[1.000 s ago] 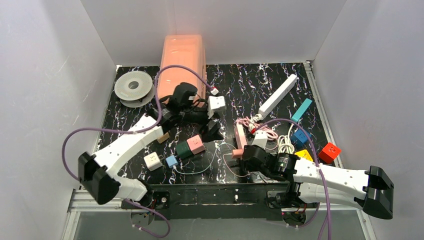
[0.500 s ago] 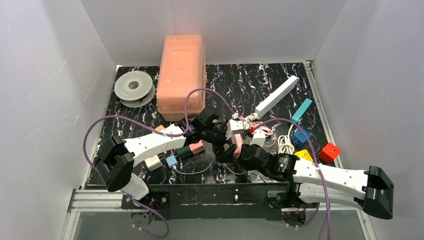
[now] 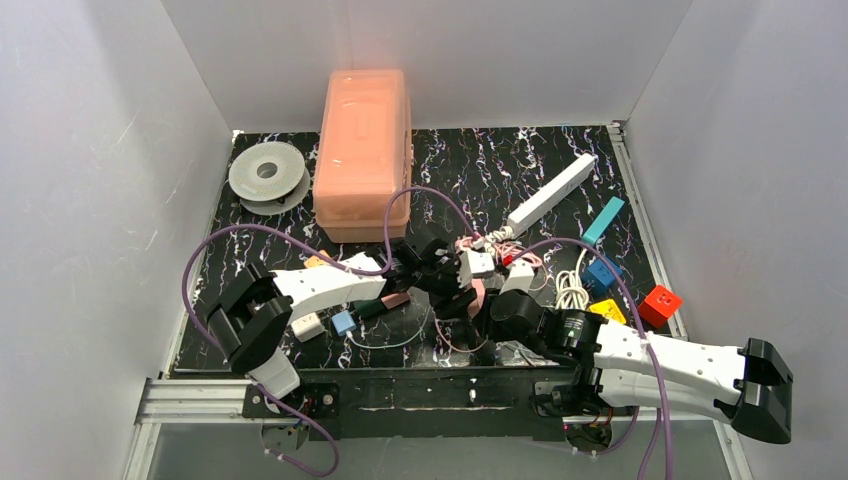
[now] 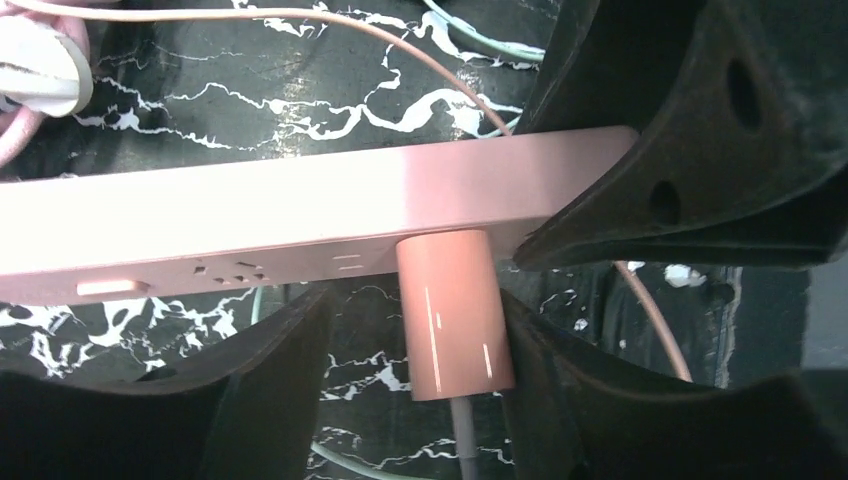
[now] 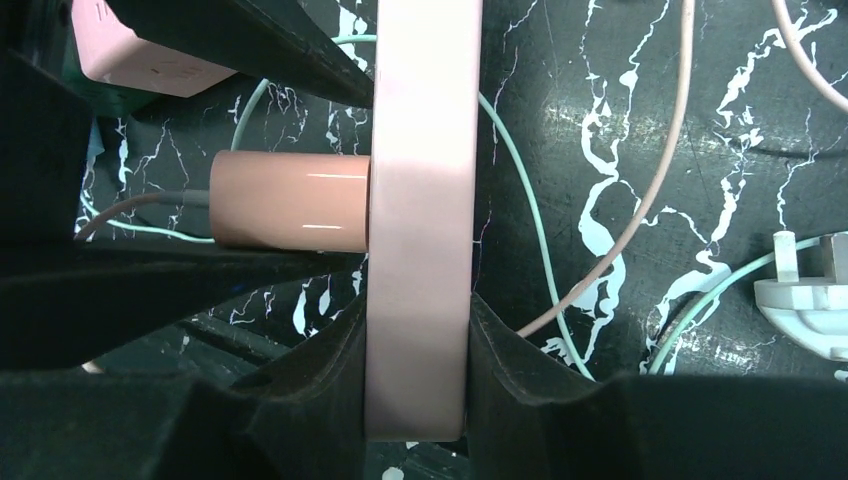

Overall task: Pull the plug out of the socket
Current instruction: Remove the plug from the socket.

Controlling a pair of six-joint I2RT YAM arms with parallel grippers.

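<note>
top view: black marbled table (image 3: 500,160). left gripper (image 3: 458,292) and right gripper (image 3: 487,312) meet at the table's centre, around a pink plastic power strip (image 3: 478,293) that lies mostly hidden under them. salmon translucent plastic box (image 3: 365,150) at 11 o'clock, grey filament spool (image 3: 266,172) at 10, long white power strip (image 3: 550,192) at 1, red cube adaptor (image 3: 660,305) at 3. the jaws are too small to read here.

left wrist view: the pink strip (image 4: 300,215) runs 9 to 3 across the frame. a pink cylindrical plug (image 4: 453,310) is seated in its lower face and points to 6, with a grey cord leaving its tail. the left gripper (image 4: 415,305) straddles the plug, jaws apart: the 3 o'clock finger is against the plug, the 9 o'clock finger stands clear of it. a white plug head (image 4: 35,75) lies at 10.

right wrist view: the strip (image 5: 420,150) runs 12 to 6. the right gripper (image 5: 418,340) is clamped on its lower end, both fingers pressed to its sides. the plug (image 5: 290,200) sticks out toward 9, fully in the socket. a thin green cable (image 5: 530,250) crosses behind the strip.
</note>
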